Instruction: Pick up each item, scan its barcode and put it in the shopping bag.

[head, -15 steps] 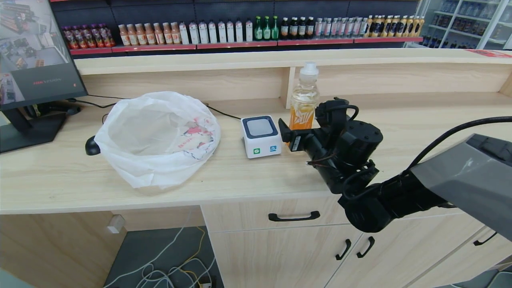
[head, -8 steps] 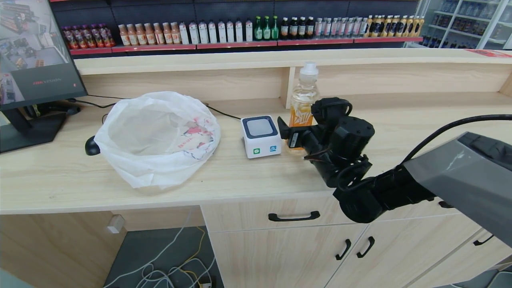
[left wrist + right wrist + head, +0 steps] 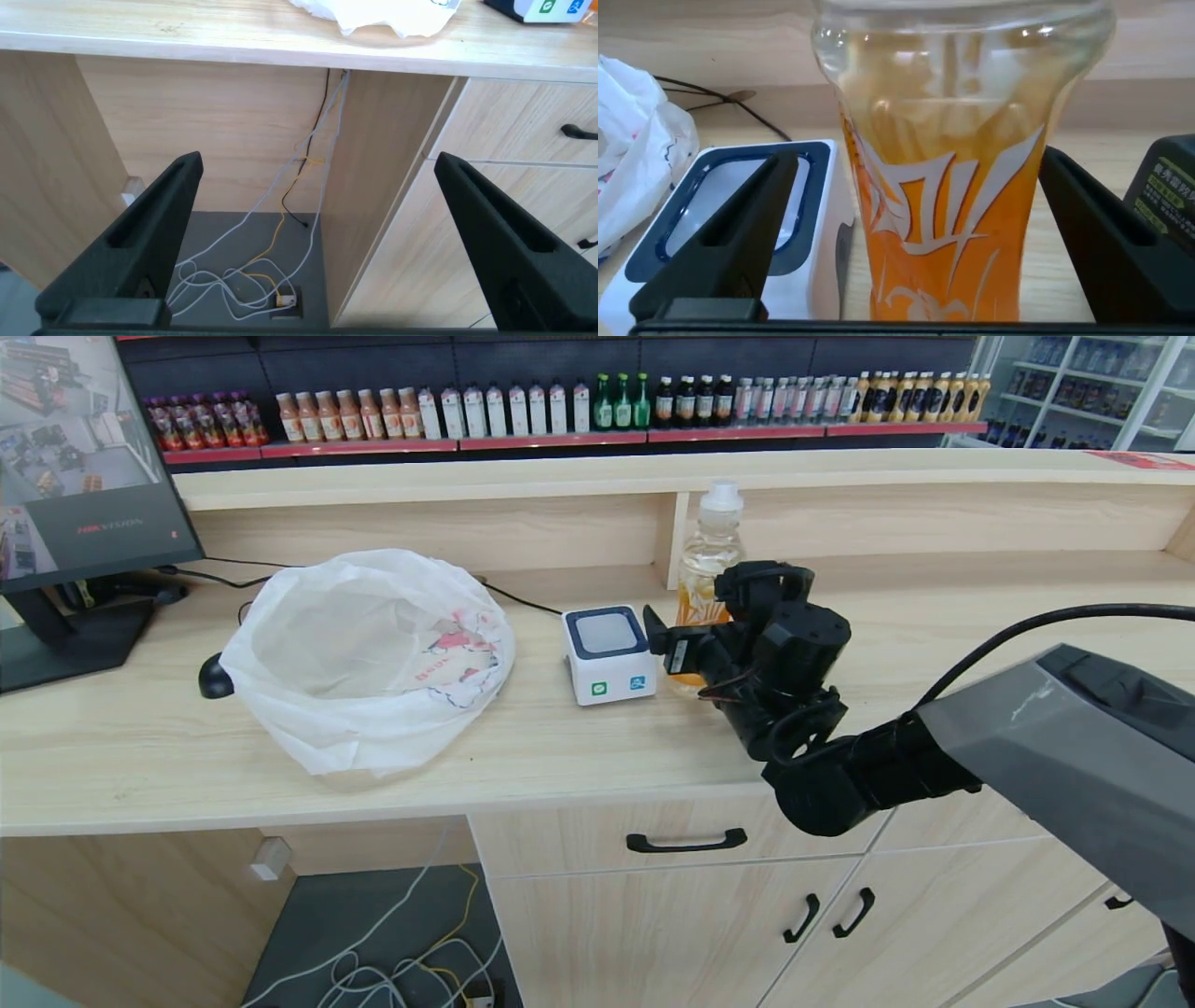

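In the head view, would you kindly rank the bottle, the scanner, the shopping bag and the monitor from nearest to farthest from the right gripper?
1. Bottle, flanked by the right gripper.
2. Scanner, just to its left.
3. Shopping bag, farther left.
4. Monitor, at the far left.

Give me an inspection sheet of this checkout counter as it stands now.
Surface: wooden counter, level.
Job's things: bottle upright beside the scanner; shopping bag open, on the scanner's left.
Clutter: monitor and black mouse at the counter's left end.
Grippers: right gripper open, straddling the bottle; left gripper open, at about counter height.
Cables: black cable behind the shopping bag; loose cables under the counter.
Surroundings: shelves of drinks behind.
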Tool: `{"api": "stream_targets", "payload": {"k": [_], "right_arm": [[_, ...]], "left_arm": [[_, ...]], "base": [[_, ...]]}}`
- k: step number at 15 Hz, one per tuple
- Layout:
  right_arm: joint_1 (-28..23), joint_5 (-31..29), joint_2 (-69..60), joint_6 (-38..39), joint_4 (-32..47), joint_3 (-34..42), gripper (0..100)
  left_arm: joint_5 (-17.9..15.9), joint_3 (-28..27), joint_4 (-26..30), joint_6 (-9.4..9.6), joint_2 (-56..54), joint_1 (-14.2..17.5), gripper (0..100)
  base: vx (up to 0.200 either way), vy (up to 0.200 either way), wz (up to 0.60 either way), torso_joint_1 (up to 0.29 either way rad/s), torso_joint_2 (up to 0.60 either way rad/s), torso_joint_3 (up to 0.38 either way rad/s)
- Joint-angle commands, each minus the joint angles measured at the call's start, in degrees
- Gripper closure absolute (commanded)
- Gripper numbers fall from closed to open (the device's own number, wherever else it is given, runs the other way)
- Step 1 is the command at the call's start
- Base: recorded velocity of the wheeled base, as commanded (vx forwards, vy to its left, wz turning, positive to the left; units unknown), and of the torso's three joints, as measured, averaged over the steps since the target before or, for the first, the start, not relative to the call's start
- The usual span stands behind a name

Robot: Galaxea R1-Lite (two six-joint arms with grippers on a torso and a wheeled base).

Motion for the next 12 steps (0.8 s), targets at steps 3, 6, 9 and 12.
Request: {"api": "stream_targets", "payload": {"k": [3, 6, 9, 12], "right_arm": [[-1.16, 1.86, 0.94, 0.03, 0.45, -0.33, 0], [-2.04, 2.21, 1.29, -0.32, 0.45, -0.33, 0], [-2.39, 2.65, 2.87, -1.46, 0.18, -3.58, 0], [-2.48, 3.0, 4.19, -2.08, 0.53, -7.45, 0]], "left_arm": [[0.02, 0.0, 0.0, -0.02, -0.02, 0.01, 0], [0.02, 0.0, 0.0, -0.02, -0.02, 0.01, 0], [0.02, 0.0, 0.0, -0.02, -0.02, 0.01, 0], [0.02, 0.0, 0.0, -0.02, -0.02, 0.01, 0]], "base": [[0.0, 0.0, 0.0, 0.0, 0.0, 0.0], [0.0, 0.0, 0.0, 0.0, 0.0, 0.0], [0.0, 0.0, 0.0, 0.0, 0.0, 0.0], [0.0, 0.0, 0.0, 0.0, 0.0, 0.0]]}}
